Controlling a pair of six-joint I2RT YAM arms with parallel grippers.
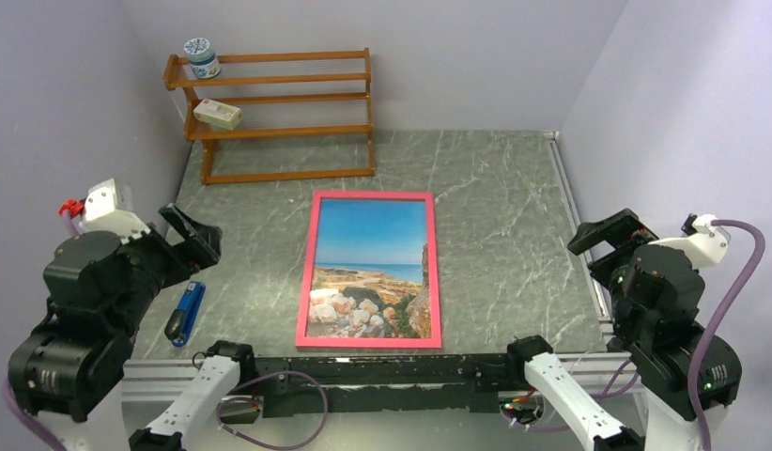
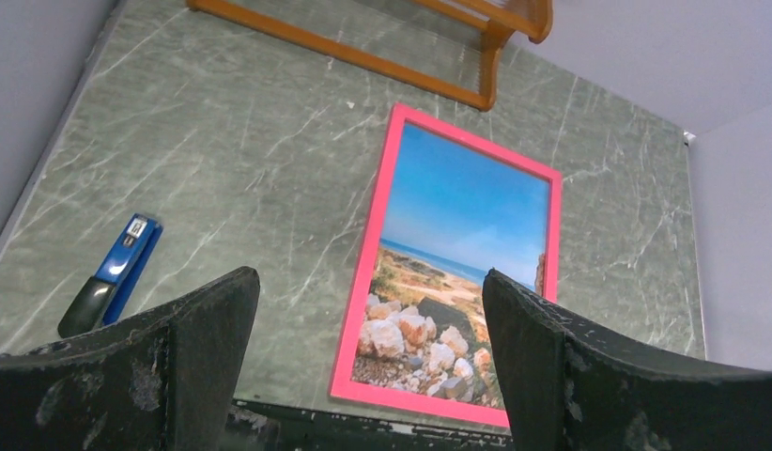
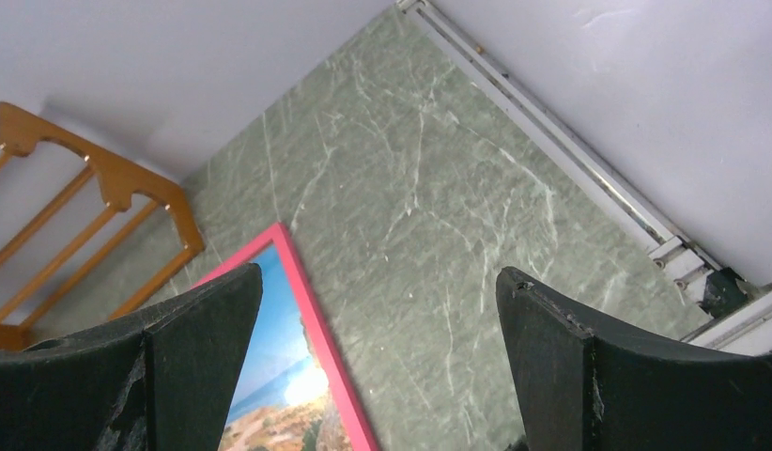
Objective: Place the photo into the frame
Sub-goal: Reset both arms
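Note:
The pink frame [image 1: 433,272] lies flat, front up, in the middle of the green marble table. The photo [image 1: 371,244] of blue sky, sea and rocky shore fills it. In the left wrist view the frame [image 2: 365,272] and photo [image 2: 462,202] lie ahead, below the raised jaws. The right wrist view catches the frame's edge [image 3: 312,310] and part of the photo [image 3: 274,338]. My left gripper [image 1: 190,235] hovers open, left of the frame and apart from it. Off to the right, my right gripper [image 1: 603,240] also stands open and empty.
A blue stapler [image 1: 186,312] lies near the left arm, also seen from the left wrist as the stapler [image 2: 112,274]. A wooden slatted rack [image 1: 279,113] stands at the back left with a jar [image 1: 202,57] and a small box [image 1: 217,114]. A metal rail [image 1: 575,211] runs along the table's right edge.

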